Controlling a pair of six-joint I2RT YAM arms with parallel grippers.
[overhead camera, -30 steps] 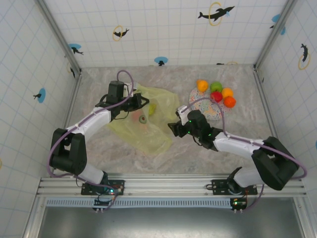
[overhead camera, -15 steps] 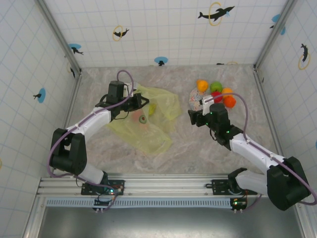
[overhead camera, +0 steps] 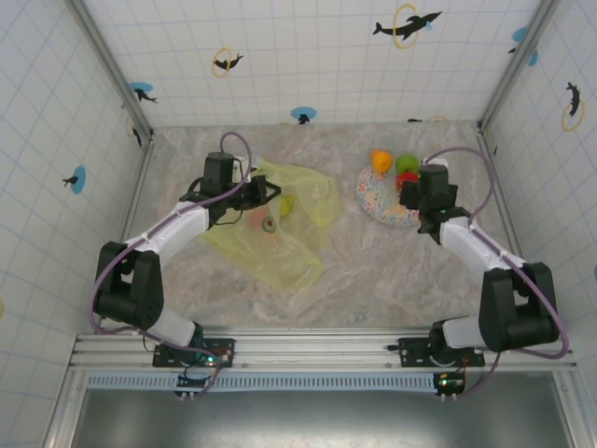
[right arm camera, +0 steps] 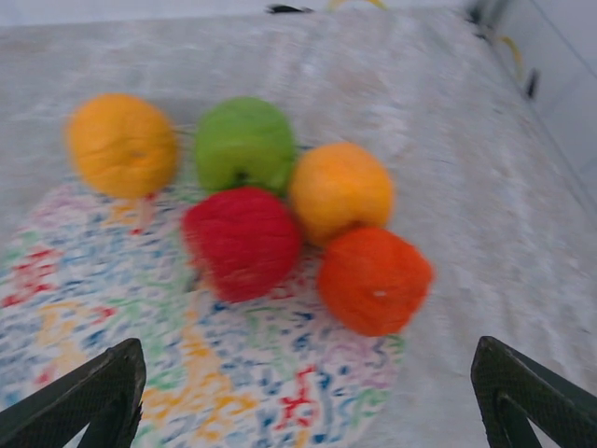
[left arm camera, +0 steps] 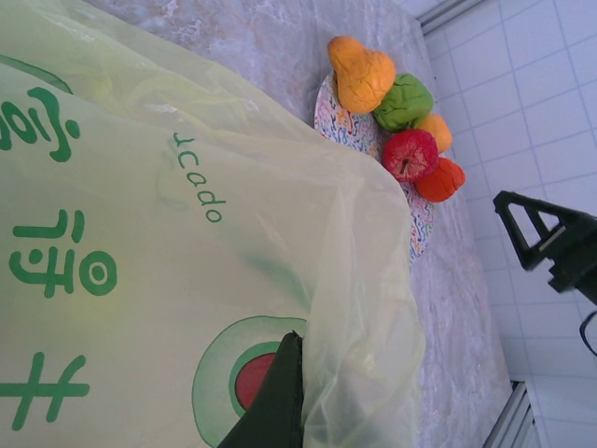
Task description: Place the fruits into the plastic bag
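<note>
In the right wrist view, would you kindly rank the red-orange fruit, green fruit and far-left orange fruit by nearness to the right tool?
1. Red-orange fruit, near right.
2. Green fruit, back centre.
3. Far-left orange fruit, back left.

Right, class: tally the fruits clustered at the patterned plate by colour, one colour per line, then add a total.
yellow-orange fruits: 2
green fruit: 1
red fruit: 1
orange-red fruit: 1
Total: 5 fruits at the plate
</note>
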